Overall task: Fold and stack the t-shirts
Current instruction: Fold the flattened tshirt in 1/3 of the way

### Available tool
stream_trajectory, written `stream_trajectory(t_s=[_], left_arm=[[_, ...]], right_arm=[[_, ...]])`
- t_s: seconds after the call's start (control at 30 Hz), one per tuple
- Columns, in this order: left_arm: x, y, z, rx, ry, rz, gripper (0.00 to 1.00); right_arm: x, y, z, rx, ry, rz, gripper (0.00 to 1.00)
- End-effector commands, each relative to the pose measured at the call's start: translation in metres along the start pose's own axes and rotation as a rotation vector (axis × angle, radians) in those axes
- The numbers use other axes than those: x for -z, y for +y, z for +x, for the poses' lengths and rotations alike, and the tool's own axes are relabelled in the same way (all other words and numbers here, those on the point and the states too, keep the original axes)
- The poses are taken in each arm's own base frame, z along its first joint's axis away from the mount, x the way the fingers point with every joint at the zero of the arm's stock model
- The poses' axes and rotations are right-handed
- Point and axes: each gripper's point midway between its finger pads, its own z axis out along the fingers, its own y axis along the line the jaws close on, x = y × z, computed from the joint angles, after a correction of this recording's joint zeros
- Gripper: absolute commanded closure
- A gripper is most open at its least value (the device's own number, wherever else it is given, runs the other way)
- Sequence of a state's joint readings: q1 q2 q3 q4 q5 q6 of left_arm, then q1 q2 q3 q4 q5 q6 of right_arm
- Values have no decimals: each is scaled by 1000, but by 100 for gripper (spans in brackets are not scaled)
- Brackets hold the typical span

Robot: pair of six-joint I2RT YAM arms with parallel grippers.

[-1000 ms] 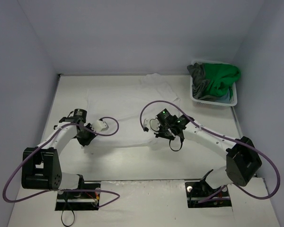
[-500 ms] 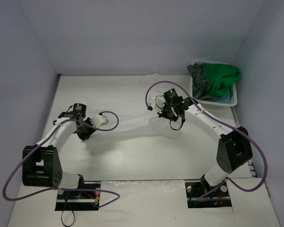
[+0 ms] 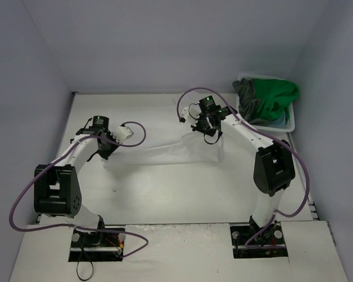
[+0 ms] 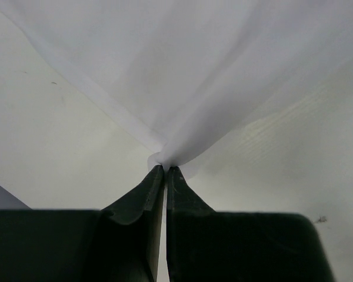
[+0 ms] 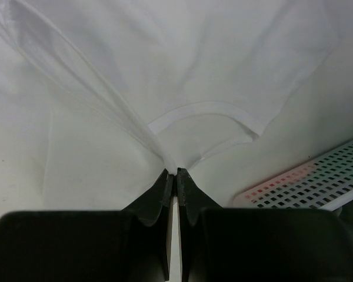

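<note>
Cloth thin, limp, light: white t-shirt (image 3: 165,154) sags between left claw (image 4: 165,170) and right claw (image 5: 176,172), each clamped on a pinched edge. Corner holds, kept taut, probably suit it best.

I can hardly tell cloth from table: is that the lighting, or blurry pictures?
Lighting, not blur. Top external view: flat, even light, so the white t-shirt nearly merges with the white table. Left wrist view: bright cloth, fingers almost black. Right wrist view: soft shadows trace the folds and neckline.
</note>
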State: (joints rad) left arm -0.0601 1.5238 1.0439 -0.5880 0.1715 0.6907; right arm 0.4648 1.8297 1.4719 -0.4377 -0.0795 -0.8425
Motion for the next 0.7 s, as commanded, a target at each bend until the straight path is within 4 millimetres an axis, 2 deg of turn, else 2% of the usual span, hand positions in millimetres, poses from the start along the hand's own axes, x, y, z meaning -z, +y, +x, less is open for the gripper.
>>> stream_trajectory(t_s=[0.0, 0.37, 0.67], left_arm=[[8, 31, -27, 41, -58, -109, 100], [-16, 55, -44, 71, -46, -129, 100], [-27, 76, -61, 118, -79, -186, 100]], right_arm=[[3, -27, -9, -1, -24, 50, 100], [-17, -49, 13, -40, 7, 49, 100], [-35, -58, 12, -66, -4, 45, 100]])
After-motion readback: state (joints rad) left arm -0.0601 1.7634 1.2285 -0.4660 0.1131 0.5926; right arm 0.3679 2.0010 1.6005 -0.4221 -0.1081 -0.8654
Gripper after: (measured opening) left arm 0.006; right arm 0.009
